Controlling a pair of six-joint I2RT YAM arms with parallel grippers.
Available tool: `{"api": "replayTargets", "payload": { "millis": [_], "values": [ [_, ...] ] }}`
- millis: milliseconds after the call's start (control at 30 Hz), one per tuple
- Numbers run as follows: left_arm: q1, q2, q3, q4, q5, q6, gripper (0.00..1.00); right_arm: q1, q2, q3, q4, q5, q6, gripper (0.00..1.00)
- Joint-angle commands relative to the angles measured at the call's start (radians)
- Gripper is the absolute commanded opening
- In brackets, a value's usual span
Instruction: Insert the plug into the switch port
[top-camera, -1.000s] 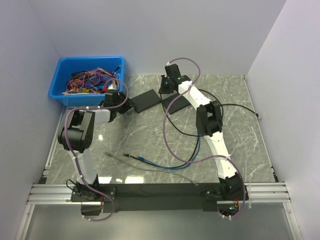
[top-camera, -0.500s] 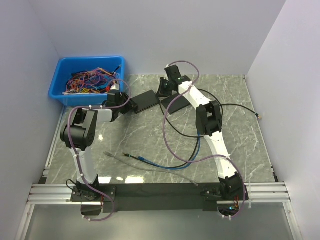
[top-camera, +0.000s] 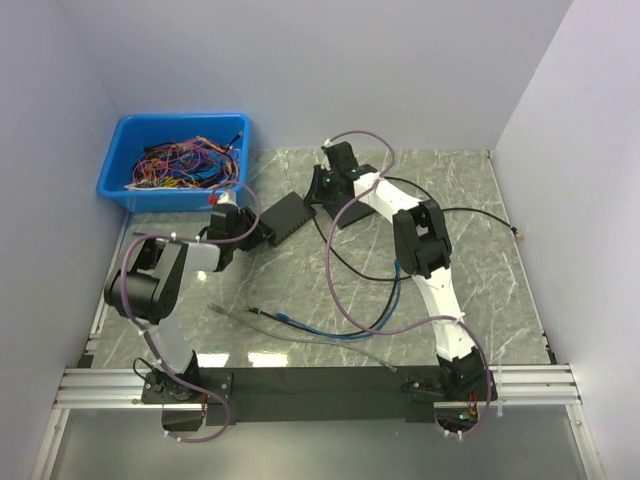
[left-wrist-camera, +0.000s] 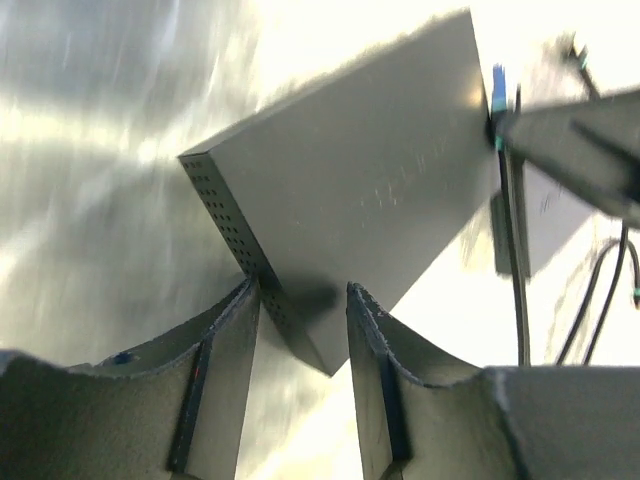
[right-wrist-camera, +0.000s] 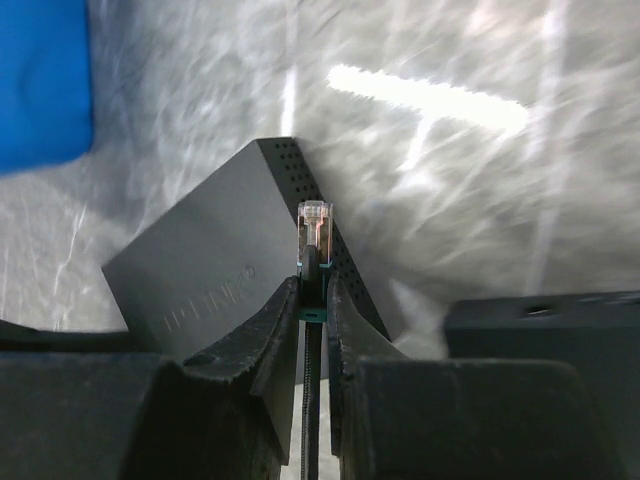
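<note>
The switch is a flat dark grey box lying slantwise on the marble table. My left gripper holds its near-left corner. In the left wrist view that corner of the switch sits between the fingers of the left gripper. My right gripper hovers at the switch's far right end, shut on the plug. The clear plug with a teal boot sticks out of the right gripper. Its tip is over the perforated side of the switch. No port shows.
A blue bin full of coloured wires stands at the back left. A flat black box lies right of the switch. Blue and black cables loop across the middle, and a black cable runs to the right.
The left gripper and the switch have slid toward the near left. The right gripper has followed leftward with the plug, staying at the switch's far end.
</note>
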Motion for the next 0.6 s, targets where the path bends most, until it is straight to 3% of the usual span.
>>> {"api": "replayTargets", "payload": {
  "millis": [0,333,567],
  "values": [
    [-0.043,-0.087,-0.083,0.012,0.075,-0.052,0.45,0.121,-0.027,-0.093,-0.074,-0.128,0.02,0.0],
    [-0.051,-0.382,-0.301,-0.091,0.009,-0.037,0.45,0.19,-0.195,-0.39,0.032,-0.106,0.002,0.0],
    [-0.051,-0.699,-0.341,-0.341,-0.113,0.014,0.47,0.19,-0.338,-0.379,-0.018,-0.007,-0.093,0.0]
  ]
}}
